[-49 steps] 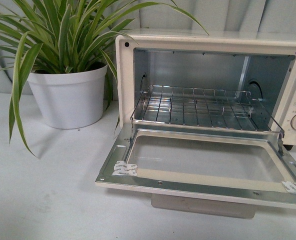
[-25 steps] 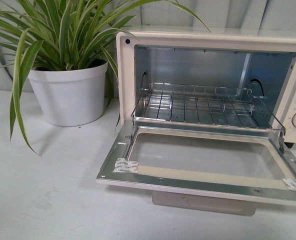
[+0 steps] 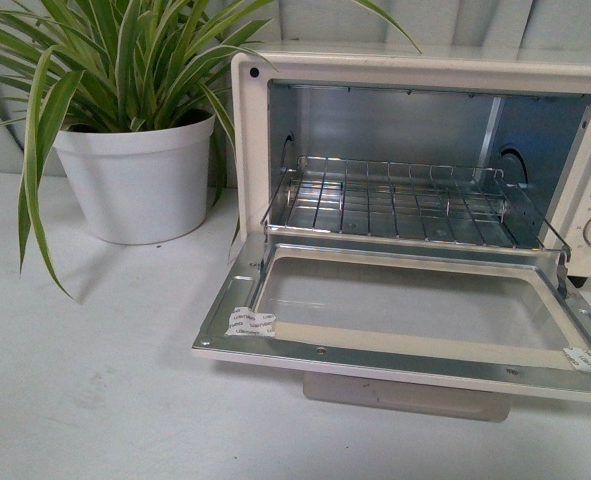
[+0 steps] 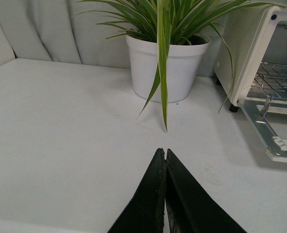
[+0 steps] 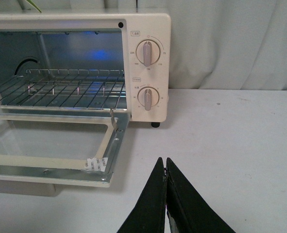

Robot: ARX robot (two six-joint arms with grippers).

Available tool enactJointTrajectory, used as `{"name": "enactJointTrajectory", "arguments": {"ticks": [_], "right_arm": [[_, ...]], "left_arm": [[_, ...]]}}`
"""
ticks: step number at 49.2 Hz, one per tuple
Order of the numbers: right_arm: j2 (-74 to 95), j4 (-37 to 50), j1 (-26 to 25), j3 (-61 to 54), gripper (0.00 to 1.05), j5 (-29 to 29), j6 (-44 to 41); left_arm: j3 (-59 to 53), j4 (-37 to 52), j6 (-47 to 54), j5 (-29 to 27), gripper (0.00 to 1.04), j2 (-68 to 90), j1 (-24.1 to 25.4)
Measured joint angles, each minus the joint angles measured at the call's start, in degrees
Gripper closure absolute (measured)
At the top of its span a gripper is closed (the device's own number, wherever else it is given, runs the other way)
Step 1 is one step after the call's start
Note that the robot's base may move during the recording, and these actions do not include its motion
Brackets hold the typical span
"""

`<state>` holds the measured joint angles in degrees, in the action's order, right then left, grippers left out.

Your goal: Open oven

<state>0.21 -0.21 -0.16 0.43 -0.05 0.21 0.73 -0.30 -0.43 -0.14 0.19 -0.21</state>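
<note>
The cream-white oven [image 3: 415, 68] stands on the white table with its glass door [image 3: 405, 310] folded down flat, and the wire rack [image 3: 395, 205] and shiny interior show. Its bar handle [image 3: 405, 395] hangs under the door's front edge. The oven also shows in the right wrist view [image 5: 148, 29] with two knobs [image 5: 147, 53], and its corner shows in the left wrist view [image 4: 250, 43]. My left gripper [image 4: 162, 151] is shut and empty over the table, to the left of the oven. My right gripper [image 5: 163, 160] is shut and empty, off the door's right corner. Neither arm shows in the front view.
A spider plant in a white pot [image 3: 140, 180] stands just left of the oven, its long leaves [image 4: 162, 63] hanging toward my left gripper. A grey curtain [image 5: 230, 43] backs the table. Bare white table [image 3: 85, 380] lies in front of the pot.
The front view has shifted slightly, so the oven and plant sit a little higher in frame. The door stays folded down and nothing else has moved.
</note>
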Motion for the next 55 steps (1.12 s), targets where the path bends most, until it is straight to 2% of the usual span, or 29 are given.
{"name": "enactJointTrajectory", "arguments": {"ticks": [8,10,31,36,37,39,43,55], "right_arm": [[0.0,0.0,0.0,0.0,1.04,0.0,0.0],[0.0,0.0,0.0,0.0,1.03,0.0,-0.04],[0.0,0.0,0.0,0.0,0.38,0.0,-0.07],[0.0,0.0,0.0,0.0,0.15,0.0,-0.09],[0.0,0.0,0.0,0.0,0.12,0.0,-0.09],[0.0,0.0,0.0,0.0,0.07,0.0,-0.02],[0.0,0.0,0.0,0.0,0.1,0.0,-0.07],[0.0,0.0,0.0,0.0,0.09,0.0,-0.04]], "left_arm": [[0.0,0.0,-0.02,-0.02,1.0,0.0,0.0],[0.0,0.0,0.0,-0.02,0.94,0.0,0.0],[0.0,0.0,-0.02,-0.02,0.28,0.0,0.0],[0.0,0.0,0.0,0.0,0.06,0.0,0.0],[0.0,0.0,0.04,-0.02,0.05,0.0,0.0],[0.0,0.0,0.02,0.0,0.06,0.0,0.0],[0.0,0.0,0.02,-0.02,0.07,0.0,0.0],[0.0,0.0,0.02,-0.02,0.06,0.0,0.0]]}}
